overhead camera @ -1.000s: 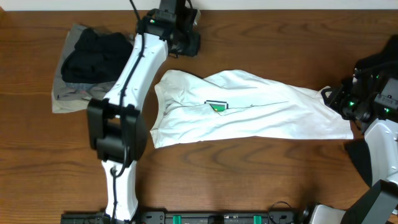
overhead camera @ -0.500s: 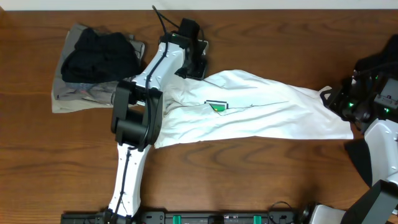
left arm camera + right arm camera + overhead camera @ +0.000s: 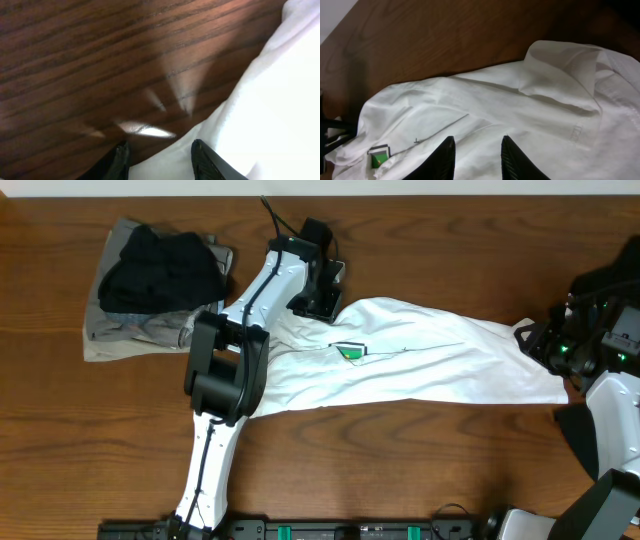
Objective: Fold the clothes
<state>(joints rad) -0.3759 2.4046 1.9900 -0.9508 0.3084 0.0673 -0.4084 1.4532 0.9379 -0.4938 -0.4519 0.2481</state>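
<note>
Left gripper (image 3: 159, 150) seemingly straddles edge of T-shirt (image 3: 280, 100).

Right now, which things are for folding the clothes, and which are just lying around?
For the job:
- T-shirt
- black garment
- grey garment
- left gripper
- right gripper

Just there:
- table
- black rail at the table's front edge
</note>
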